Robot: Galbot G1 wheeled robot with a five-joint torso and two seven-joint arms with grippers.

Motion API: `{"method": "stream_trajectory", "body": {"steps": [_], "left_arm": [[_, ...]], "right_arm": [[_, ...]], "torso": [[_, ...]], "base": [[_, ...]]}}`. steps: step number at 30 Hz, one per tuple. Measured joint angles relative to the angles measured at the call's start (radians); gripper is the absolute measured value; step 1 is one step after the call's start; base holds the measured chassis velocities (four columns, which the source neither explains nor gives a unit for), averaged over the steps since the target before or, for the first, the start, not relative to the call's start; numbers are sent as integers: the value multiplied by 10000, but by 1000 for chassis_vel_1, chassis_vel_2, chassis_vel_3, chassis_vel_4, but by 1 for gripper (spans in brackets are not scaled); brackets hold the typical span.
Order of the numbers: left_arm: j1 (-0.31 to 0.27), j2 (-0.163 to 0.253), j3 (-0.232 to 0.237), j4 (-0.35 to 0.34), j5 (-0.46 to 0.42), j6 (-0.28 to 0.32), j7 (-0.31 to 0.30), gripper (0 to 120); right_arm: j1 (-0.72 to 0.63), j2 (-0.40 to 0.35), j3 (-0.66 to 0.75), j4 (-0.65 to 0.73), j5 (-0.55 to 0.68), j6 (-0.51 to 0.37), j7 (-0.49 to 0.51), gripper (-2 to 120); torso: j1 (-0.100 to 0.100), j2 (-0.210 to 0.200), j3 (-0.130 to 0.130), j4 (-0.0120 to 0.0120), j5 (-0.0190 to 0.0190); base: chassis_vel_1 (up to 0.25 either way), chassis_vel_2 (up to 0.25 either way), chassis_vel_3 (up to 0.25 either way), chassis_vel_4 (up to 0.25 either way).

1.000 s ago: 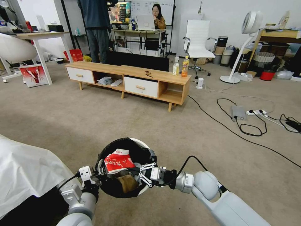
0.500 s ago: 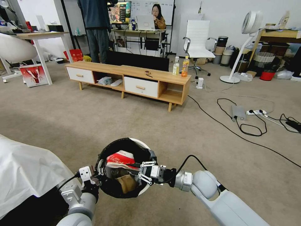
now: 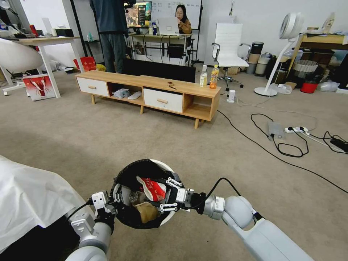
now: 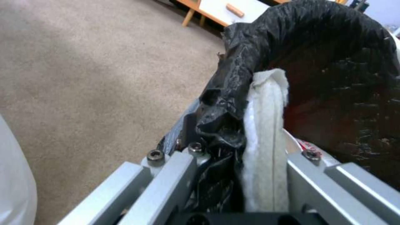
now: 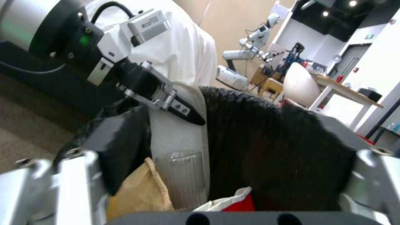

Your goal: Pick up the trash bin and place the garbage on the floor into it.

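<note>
The trash bin (image 3: 164, 167), white with a black bag over its rim, hangs above the floor (image 3: 90, 137). My left gripper (image 3: 115, 198) is shut on its near-left rim, and the left wrist view shows that rim (image 4: 267, 125) between the fingers of the left gripper (image 4: 239, 156). My right gripper (image 3: 167, 194) stands open over the bin's right side. Just past its fingertips the red-and-white wrapper (image 3: 154, 188) lies tilted inside the bin. The garbage in the bin also includes a brown paper bag (image 3: 145, 212) and a clear bottle (image 3: 129, 197). The right wrist view shows the paper bag (image 5: 139, 193), the wrapper (image 5: 235, 203) and the left gripper (image 5: 175, 106).
A white-draped object (image 3: 29, 195) stands close on the left. A low wooden cabinet (image 3: 152, 90) with two upright drink bottles (image 3: 209, 77) is ahead. Black cables (image 3: 279, 146) and a power strip (image 3: 295, 129) lie on the carpet to the right, with a floor fan (image 3: 286, 47) beyond.
The right gripper's fingers have spread apart, and the wrapper has gone from between them into the bin. The left gripper and bin have stayed put.
</note>
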Motion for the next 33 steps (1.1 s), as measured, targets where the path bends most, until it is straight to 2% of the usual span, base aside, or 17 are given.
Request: {"method": "stream_trajectory", "body": {"steps": [2,11,13,14,17,20,22,26,32,33], "left_arm": [[-2,3,-20,0,1,0,0,6],[6,16,-54,-16,97,102,-1,6],[18,13,-65,-35,122,130,5,6],[18,13,-65,-35,122,130,5,6],[22,29,-84,-43,159,141,18,6],[21,35,-82,-46,167,142,22,6],[7,36,-51,-56,170,143,23,6],[-2,47,-48,-74,170,146,23,6],[-4,70,-80,-88,150,152,22,6],[-6,78,-80,-87,145,151,22,6]], "right_arm": [[67,52,137,58,107,2,28,96],[347,130,1057,584,844,-34,383,100],[309,123,1667,789,1359,-119,1057,100],[309,123,1667,789,1359,-119,1057,100],[94,90,2417,882,1454,-460,2913,100],[16,81,2602,917,1445,-588,3458,100],[-271,12,3099,1060,1480,-1072,4808,100],[-580,48,3561,1084,1366,-1257,5304,100],[-1367,624,4583,1062,779,-1544,6190,100],[-1565,773,4806,1055,568,-1550,6347,100]], "torso": [[0,0,0,0,0],[0,0,0,1,0],[0,0,0,2,0],[0,0,0,2,0],[0,0,0,0,1],[0,0,0,0,0],[0,0,0,0,1],[0,0,0,1,0],[-1,0,0,-4,5],[-1,0,0,2,2]], "base": [[0,0,0,0],[0,0,0,0],[0,0,0,0],[0,0,0,0],[0,0,0,0],[0,0,0,0],[-20,-22,-33,-15],[-52,-46,-67,-57],[-76,-86,-85,-62],[-107,-84,-98,-98]]}}
